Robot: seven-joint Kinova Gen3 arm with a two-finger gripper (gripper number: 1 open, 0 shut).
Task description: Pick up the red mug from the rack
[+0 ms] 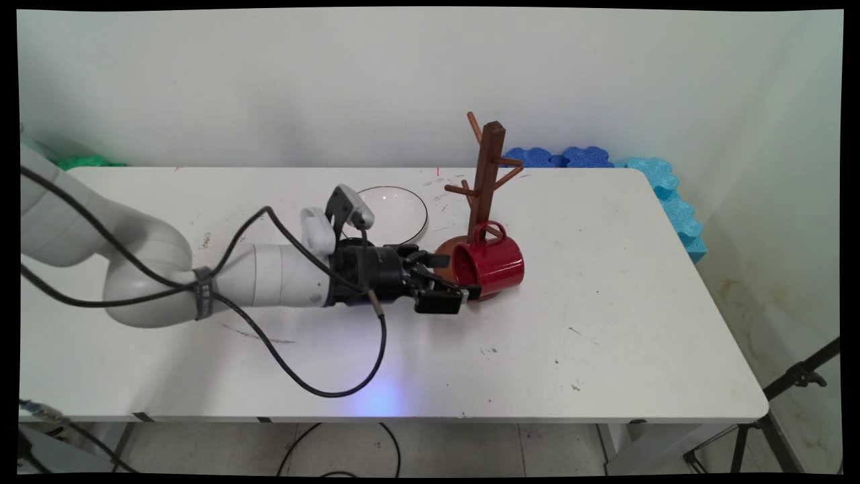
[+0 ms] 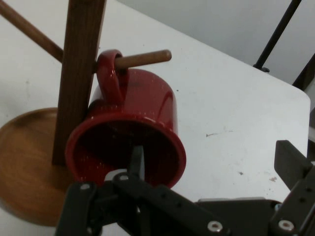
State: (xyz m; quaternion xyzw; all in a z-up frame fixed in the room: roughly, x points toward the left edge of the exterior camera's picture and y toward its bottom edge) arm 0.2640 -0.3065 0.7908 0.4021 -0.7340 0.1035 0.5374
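End effector (image 1: 463,286) at red mug (image 1: 489,263) rim

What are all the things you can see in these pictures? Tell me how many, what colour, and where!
Mug: one, red, hanging by its handle on a low peg of the wooden stand, opening toward the gripper.
Mug stand: one, brown wood, pegs and round base, mid-table.
Plate: one, white with dark rim, behind the gripper.
Foam pieces: several blue, one green, along the table's far and right edges.
Tripod: one, black, lower right beside the table.
Table: one, white.
Gripper: one, black, open; one finger inside the mug's mouth.
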